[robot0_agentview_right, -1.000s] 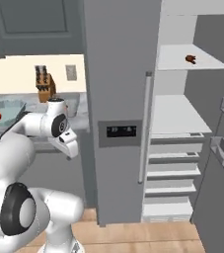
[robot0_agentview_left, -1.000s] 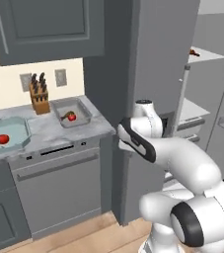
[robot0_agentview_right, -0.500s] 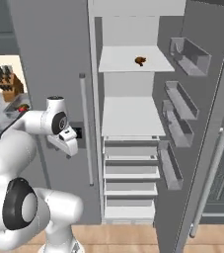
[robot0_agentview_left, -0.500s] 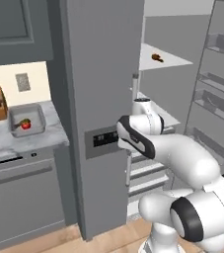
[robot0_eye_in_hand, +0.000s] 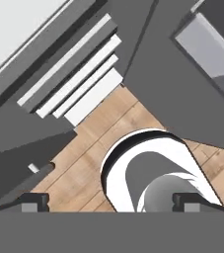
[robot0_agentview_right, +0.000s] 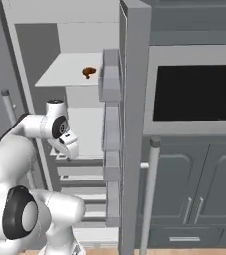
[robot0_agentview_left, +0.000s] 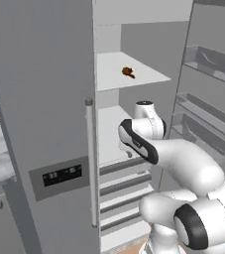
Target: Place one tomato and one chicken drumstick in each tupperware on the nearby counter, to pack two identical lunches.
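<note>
Lying on a fridge shelf, drumstick well above the gripper.

Chicken drumstick: one, on the upper fridge shelf. Door bins: three in the left base view. Fridge drawers: four fronts showing. Dispenser panel: one. Oven window: one. Cabinet doors: two.

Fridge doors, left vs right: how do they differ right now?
The grey left fridge door is shut; the grey right fridge door is swung wide open. The left door shows its flat outer face with a dark dispenser panel and a long vertical handle; the right door shows its inner side with stacked bins. Both are tall and plain grey.
</note>
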Available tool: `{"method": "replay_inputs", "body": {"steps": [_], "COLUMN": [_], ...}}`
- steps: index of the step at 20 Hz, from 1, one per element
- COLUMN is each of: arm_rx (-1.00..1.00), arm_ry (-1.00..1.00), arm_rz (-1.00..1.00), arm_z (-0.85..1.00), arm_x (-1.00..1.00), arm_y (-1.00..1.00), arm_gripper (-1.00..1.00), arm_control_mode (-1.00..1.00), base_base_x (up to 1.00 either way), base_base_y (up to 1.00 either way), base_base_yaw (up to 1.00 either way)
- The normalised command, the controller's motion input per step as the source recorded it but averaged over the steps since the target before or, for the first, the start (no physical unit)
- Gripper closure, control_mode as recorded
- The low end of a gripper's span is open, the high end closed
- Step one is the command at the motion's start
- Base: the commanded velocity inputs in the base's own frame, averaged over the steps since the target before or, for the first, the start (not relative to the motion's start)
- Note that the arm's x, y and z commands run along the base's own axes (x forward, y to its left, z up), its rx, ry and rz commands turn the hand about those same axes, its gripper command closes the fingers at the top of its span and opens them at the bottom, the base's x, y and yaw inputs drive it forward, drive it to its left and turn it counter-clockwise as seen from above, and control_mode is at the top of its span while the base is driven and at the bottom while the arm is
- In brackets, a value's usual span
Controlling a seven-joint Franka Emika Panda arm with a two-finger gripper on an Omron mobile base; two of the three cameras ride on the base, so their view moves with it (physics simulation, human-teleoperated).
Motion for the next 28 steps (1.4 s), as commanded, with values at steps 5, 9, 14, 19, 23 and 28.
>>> {"method": "replay_inputs", "body": {"steps": [5, 9, 14, 19, 23, 28], "arm_rx": [0.0, 0.0, 0.0, -0.25, -0.3, -0.22], "arm_ry": [0.0, 0.0, 0.0, -0.31, -0.51, -0.36], "arm_rz": [0.0, 0.0, 0.0, 0.06, 0.23, 0.28], "arm_z": [0.0, 0.0, 0.0, 0.63, 0.99, 1.0], "arm_x": [0.0, 0.0, 0.0, 0.23, 0.08, 0.23], "arm_y": [0.0, 0.0, 0.0, -0.22, -0.33, -0.26], "arm_gripper": [-1.0, -1.0, -1.0, -1.0, -1.0, -1.0], "arm_control_mode": [1.0, 1.0, 1.0, -1.0, -1.0, -1.0], "base_base_x": [0.94, 0.46, 0.88, 0.17, 0.0, 0.0], "base_base_y": [-0.21, -0.41, -0.5, -0.08, 0.0, 0.0], "base_base_yaw": [-0.07, -0.08, -0.11, 0.0, 0.0, 0.0]}}
